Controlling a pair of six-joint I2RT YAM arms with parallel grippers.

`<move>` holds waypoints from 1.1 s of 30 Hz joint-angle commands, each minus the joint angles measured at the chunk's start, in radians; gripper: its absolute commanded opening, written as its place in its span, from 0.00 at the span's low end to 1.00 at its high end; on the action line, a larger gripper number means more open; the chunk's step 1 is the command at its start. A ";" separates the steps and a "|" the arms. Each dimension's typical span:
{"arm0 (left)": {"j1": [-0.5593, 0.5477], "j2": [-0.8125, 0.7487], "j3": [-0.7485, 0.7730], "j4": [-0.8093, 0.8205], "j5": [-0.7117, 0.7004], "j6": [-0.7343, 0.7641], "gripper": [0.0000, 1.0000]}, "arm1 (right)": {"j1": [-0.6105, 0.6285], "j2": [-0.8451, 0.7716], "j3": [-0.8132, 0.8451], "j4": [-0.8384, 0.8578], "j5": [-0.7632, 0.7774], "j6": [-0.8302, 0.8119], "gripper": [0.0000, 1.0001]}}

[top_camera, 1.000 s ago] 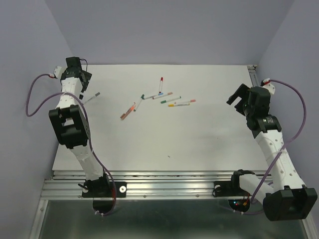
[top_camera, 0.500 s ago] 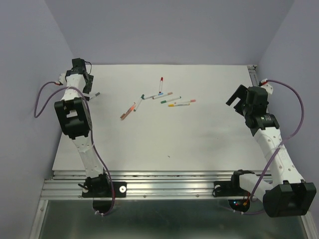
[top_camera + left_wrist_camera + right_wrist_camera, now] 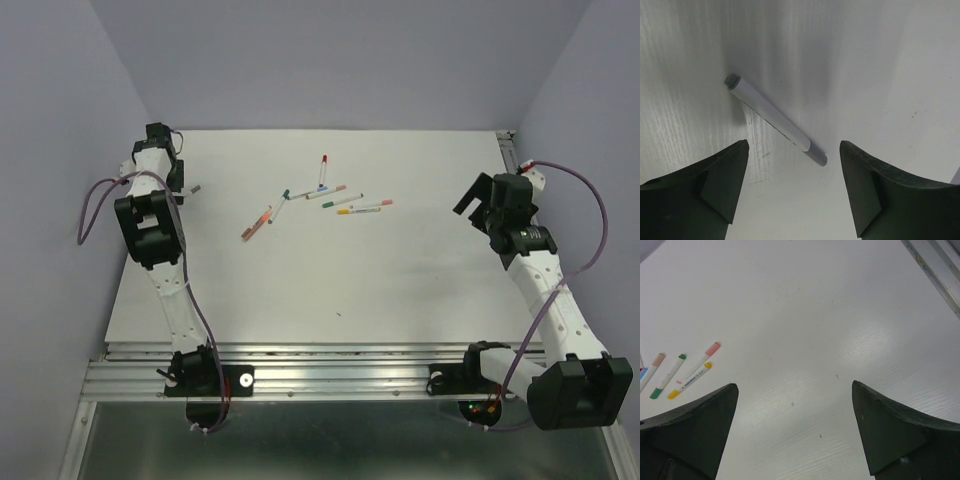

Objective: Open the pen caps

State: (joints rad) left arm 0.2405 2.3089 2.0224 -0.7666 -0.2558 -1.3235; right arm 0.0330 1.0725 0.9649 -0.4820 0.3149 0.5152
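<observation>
Several capped pens (image 3: 320, 195) lie in a loose cluster at the table's middle back, with caps in red (image 3: 324, 159), pink (image 3: 386, 202), green and orange. A lone white pen (image 3: 772, 117) with a grey cap (image 3: 817, 157) lies at the far left (image 3: 187, 189). My left gripper (image 3: 793, 155) is open just above it, the cap end between the fingertips and untouched; in the top view it (image 3: 170, 178) is at the far left. My right gripper (image 3: 795, 390) is open and empty over bare table at the right (image 3: 472, 198). Pink (image 3: 713, 347), green (image 3: 682, 356) and yellow (image 3: 706, 365) caps show at its far left.
A metal rail (image 3: 935, 270) runs along the table's right edge, and another rail (image 3: 330, 355) along the near edge by the arm bases. Purple walls close in the left, back and right sides.
My left arm has come down toward the table, its wrist now over the grey-capped pen. The right gripper has shifted slightly. No pen has moved.
</observation>
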 commanded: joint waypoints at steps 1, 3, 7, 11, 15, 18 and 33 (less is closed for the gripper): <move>0.013 0.040 0.129 -0.173 -0.014 -0.086 0.83 | -0.002 0.007 0.009 -0.015 0.038 -0.011 1.00; 0.017 0.070 0.174 -0.216 -0.007 -0.102 0.83 | -0.002 0.010 0.012 -0.021 0.039 -0.011 1.00; 0.042 0.130 0.234 -0.299 0.047 -0.120 0.80 | -0.002 0.010 0.015 -0.032 0.041 -0.006 1.00; 0.069 0.149 0.259 -0.324 0.082 -0.129 0.76 | -0.002 0.006 0.012 -0.030 0.047 -0.004 1.00; 0.094 0.182 0.282 -0.352 0.136 -0.135 0.73 | -0.002 0.007 0.009 -0.027 0.047 -0.001 1.00; 0.112 0.202 0.289 -0.350 0.204 -0.114 0.67 | -0.002 0.010 0.012 -0.033 0.053 -0.001 1.00; 0.128 0.228 0.199 -0.352 0.211 -0.085 0.28 | -0.002 -0.011 0.015 -0.041 0.092 0.006 1.00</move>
State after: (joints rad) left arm 0.3252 2.5008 2.2719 -1.0725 -0.0330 -1.4288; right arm 0.0330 1.0870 0.9649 -0.5259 0.3752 0.5175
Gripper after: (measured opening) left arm 0.325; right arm 0.999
